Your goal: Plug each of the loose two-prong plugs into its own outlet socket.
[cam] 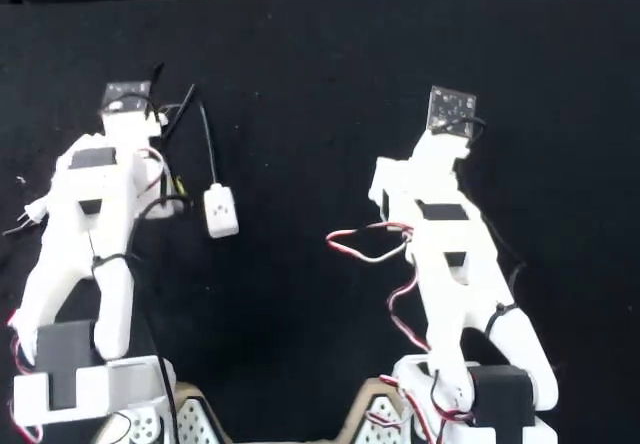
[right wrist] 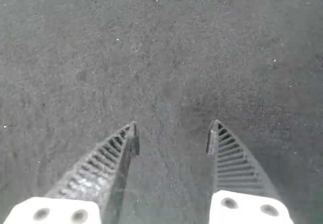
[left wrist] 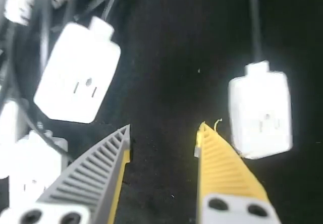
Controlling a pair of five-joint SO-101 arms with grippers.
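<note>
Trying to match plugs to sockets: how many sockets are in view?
3. One socket lies alone beside the left arm; a second sits ahead of its jaws among cables; a likely third is cut off at the edge. More may hide under cables.

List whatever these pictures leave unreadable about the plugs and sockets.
Left wrist view: the socket lying apart from the others is too bright and blurred to read its slots.
Left wrist view: a white block is cut off by the edge and crossed by black cables; plug or socket, unclear.
High view: the small white piece beside the left arm is too small to confirm as a plug.
</note>
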